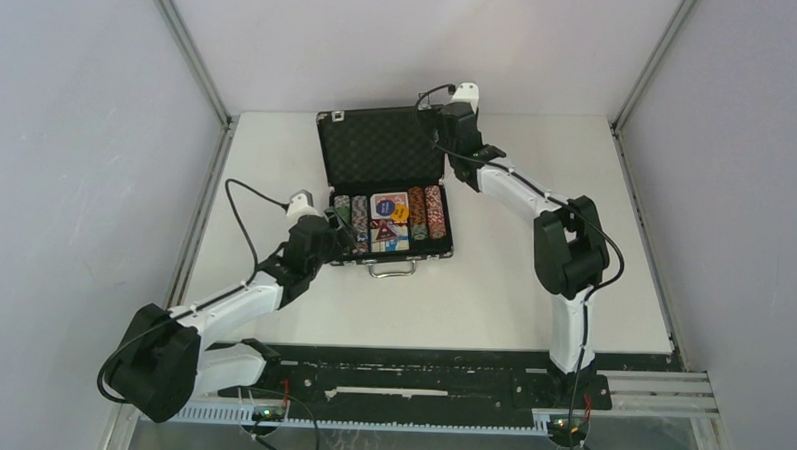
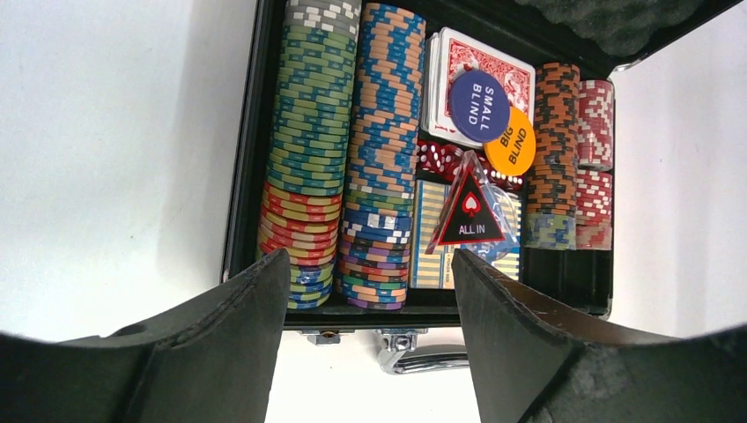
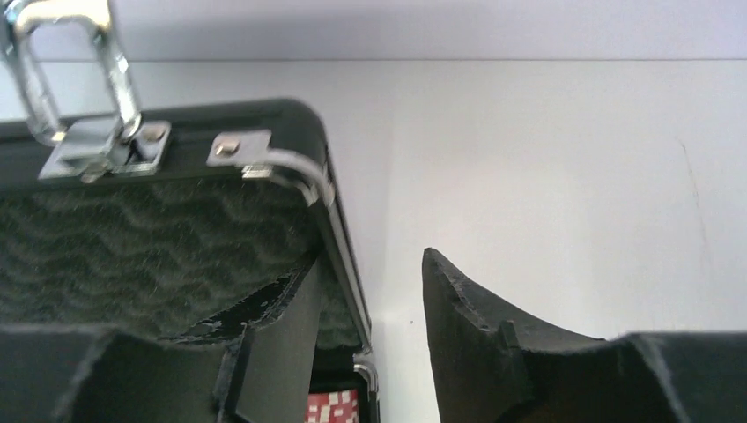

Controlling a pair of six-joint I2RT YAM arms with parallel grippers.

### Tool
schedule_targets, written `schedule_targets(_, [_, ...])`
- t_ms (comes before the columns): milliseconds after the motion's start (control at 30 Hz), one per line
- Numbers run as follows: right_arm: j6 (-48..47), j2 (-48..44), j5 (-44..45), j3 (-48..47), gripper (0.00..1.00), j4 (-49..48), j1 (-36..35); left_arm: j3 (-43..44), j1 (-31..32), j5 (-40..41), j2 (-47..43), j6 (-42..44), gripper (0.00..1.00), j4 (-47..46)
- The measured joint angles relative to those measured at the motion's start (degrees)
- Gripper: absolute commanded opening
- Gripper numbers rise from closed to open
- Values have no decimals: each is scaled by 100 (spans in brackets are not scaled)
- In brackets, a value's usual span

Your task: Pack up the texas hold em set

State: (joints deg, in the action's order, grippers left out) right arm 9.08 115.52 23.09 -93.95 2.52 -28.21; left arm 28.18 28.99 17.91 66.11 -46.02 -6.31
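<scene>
The texas hold em set is a black briefcase [image 1: 322, 157] lying open mid-table, its foam-lined lid [image 1: 377, 149] tipped back. Its base holds multicoloured chip stacks [image 2: 313, 132], a red card deck [image 2: 462, 53], blind tokens [image 2: 478, 104], red dice [image 2: 438, 159] and an "ALL IN" triangle [image 2: 471, 211]. My left gripper [image 2: 370, 260] hovers open at the case's front-left corner, left of the silver handle [image 2: 423, 357], holding nothing. My right gripper [image 3: 370, 260] straddles the lid's right edge [image 3: 348, 256]: one finger rests on the foam [image 3: 132, 247], the other stands apart outside it.
The white table [image 1: 532, 290] spreads around the case, with grey walls on both sides and behind. A chrome clasp [image 3: 79, 132] sticks up from the lid's far rim. Both arm bases sit on the black rail [image 1: 419, 381] at the near edge.
</scene>
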Motion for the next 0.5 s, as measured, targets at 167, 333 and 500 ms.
schedule_targets(167, [-90, 232, -129, -271, 44, -57, 111, 0, -4, -61, 70, 0, 72, 0])
schedule_targets(333, [-170, 293, -247, -299, 31, -136, 116, 0, -4, -68, 72, 4, 71, -2])
schedule_targets(500, [-258, 299, -415, -299, 10, -190, 114, 0, -4, -81, 79, 9, 71, -4])
